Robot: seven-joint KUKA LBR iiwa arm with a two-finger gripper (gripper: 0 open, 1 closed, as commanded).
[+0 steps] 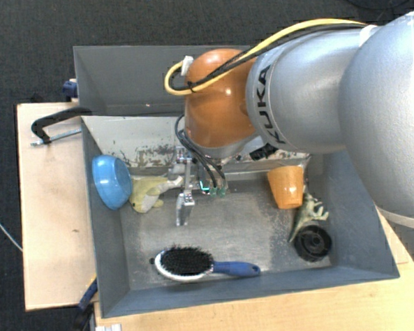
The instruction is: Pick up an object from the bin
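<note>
From my seat, the blue bowl (pixel 111 180) lies tipped on its side against the left wall of the bin (pixel 247 223), as loose things do when they slide down the sloping sides. Just right of it is a pale yellow crumpled thing (pixel 148 193), soft-looking and slumped near the back wall. The gripper (pixel 184 199) hangs right beside it, pointing down at bare floor. The yellow thing's right end reaches toward it, but I cannot tell if they touch, nor whether the gripper is apart or together. I see nothing in its grasp. I judge the yellow piece the nearest candidate, just to the gripper's left. In front lies a black hairbrush (pixel 197 263) with a blue handle, well apart. Farther right stand an orange cup (pixel 286 186) and a black round thing (pixel 312 242).
</note>
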